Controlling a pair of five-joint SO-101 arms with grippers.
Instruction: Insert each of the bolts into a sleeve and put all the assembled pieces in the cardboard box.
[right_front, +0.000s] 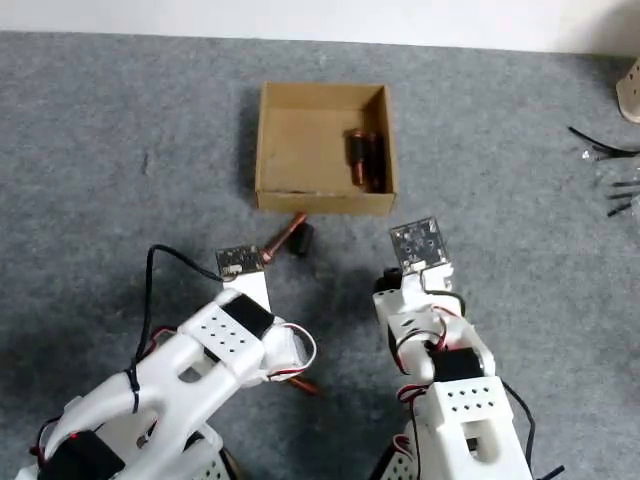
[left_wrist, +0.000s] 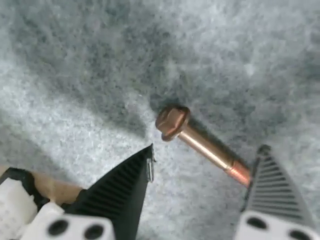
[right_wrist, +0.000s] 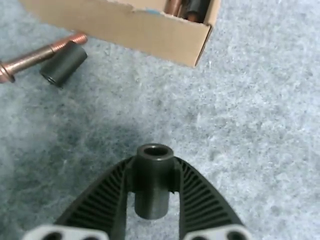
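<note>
Bolt (left_wrist: 205, 146) lies flat on the table (left_wrist: 75, 60) between the released left jaws; the right jaws clench a sleeve (right_wrist: 151, 182). Closing off-centre could roll the bolt away, and a skewed grip may jam at the sleeve's mouth.

Grey felt tabletop (right_front: 100, 150), white wall (right_front: 300, 15) behind.

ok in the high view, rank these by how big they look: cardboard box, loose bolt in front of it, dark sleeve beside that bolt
1. cardboard box, largest by far
2. loose bolt
3. dark sleeve, clearly shorter than the bolt

All sit on the table, so nearness hardly skews this.
</note>
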